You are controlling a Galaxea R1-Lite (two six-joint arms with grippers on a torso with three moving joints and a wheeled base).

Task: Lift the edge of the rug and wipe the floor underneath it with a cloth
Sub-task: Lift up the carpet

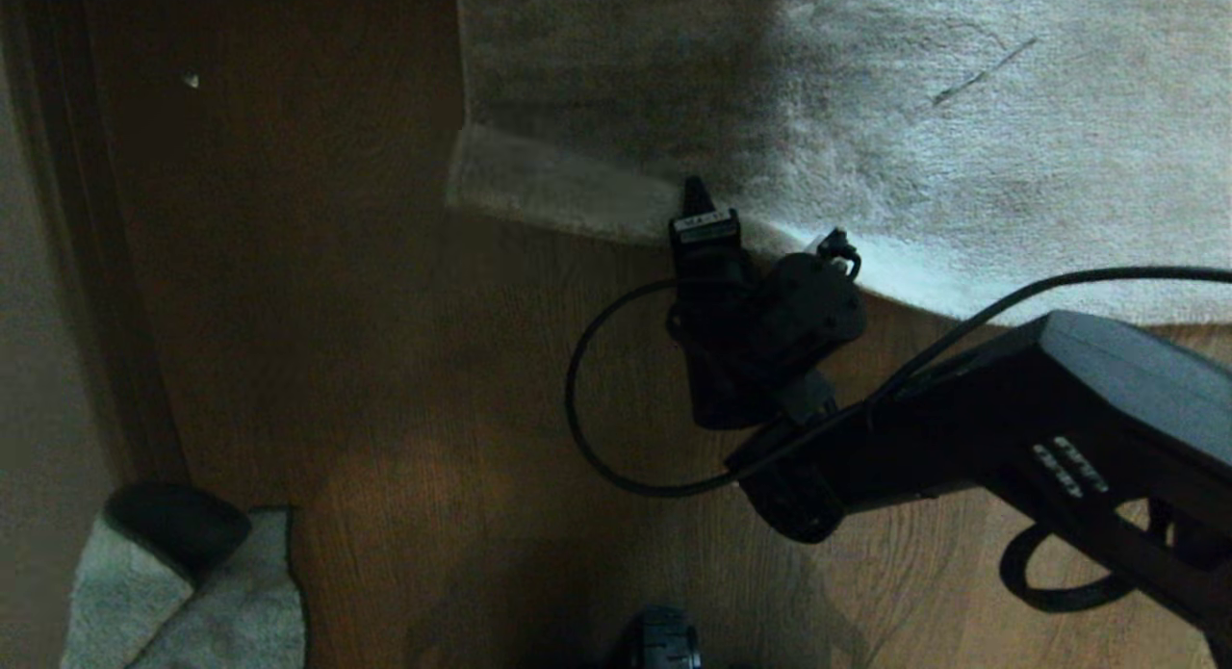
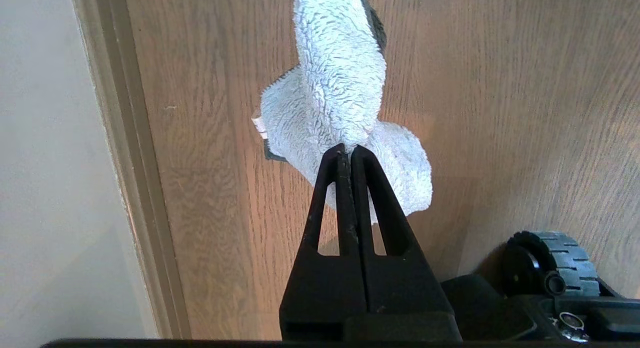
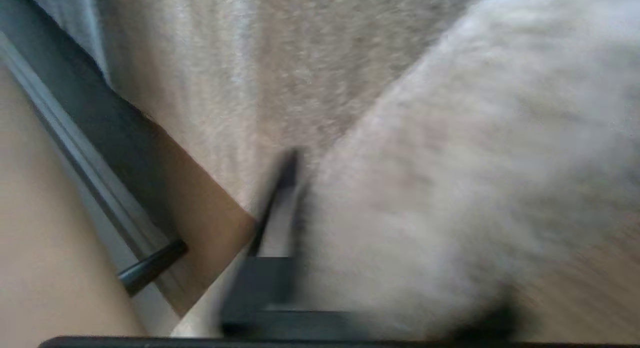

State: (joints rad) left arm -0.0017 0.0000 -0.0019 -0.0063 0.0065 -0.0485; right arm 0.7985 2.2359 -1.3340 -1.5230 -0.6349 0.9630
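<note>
Head view: right gripper (image 1: pixel 695 199) sits at the rug edge (image 1: pixel 577 192), which runs across ahead of it on the floor (image 1: pixel 385 380); jaw width cannot be told.

Left wrist view: left gripper (image 2: pixel 346 152) is clamped on the cloth (image 2: pixel 340 102), hanging above bare planks.

Right wrist view: pile folds over one finger (image 3: pixel 280 198); grip unconfirmed.
</note>
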